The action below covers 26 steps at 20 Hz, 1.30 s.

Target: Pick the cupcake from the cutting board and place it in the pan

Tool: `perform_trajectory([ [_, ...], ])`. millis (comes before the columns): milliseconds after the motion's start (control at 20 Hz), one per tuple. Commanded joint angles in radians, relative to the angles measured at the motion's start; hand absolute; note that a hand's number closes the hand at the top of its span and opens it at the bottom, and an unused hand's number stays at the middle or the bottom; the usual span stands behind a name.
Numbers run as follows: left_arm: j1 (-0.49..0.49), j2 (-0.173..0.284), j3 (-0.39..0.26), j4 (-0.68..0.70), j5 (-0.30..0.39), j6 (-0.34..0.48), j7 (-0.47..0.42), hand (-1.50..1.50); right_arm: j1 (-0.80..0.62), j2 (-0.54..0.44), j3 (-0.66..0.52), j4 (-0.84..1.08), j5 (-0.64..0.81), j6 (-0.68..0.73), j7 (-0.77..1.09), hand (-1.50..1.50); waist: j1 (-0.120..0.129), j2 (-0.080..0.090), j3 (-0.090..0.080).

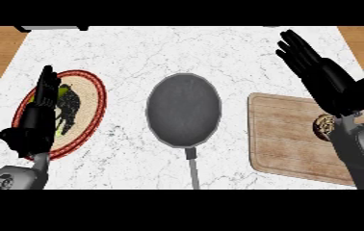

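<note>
Cupcake (326,125) sits on board (284,136), right of empty pan (183,110). Right hand (316,73) above it, fingers straight. Left hand (35,117) spread over plate (89,88).

no readable text, labels, brands, numbers or signs on anything in view

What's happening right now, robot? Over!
Both hands open: left hand resting, right hand above cutting board. Cupcake on board, partly hidden. Pan holds nothing.
</note>
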Motion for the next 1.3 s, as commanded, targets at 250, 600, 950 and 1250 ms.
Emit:
perform_trajectory([
  [250, -0.036, -0.033, 0.019, -0.025, 0.132, -0.087, 0.159, 0.00, 0.040, -0.174, -0.397, 0.153, -0.235, 0.233, -0.259, 1.50, -0.020, -0.020, -0.024],
  [600, 0.005, -0.028, 0.026, -0.054, 0.185, -0.131, 0.206, 0.00, 0.435, -0.350, -0.475, 0.240, 0.169, 0.176, -0.609, -1.50, -0.043, -0.027, -0.026],
  [950, -0.053, -0.025, 0.027, -0.044, 0.176, -0.155, 0.271, 0.00, 0.510, -0.454, -0.505, 0.336, 0.374, 0.165, -0.853, -1.50, -0.003, -0.023, -0.028],
  [1250, -0.043, -0.066, -0.008, -0.094, 0.129, -0.131, 0.296, 0.00, 0.383, -0.522, -0.410, 0.280, 0.477, 0.174, -0.678, -1.50, 0.026, -0.021, -0.029],
])
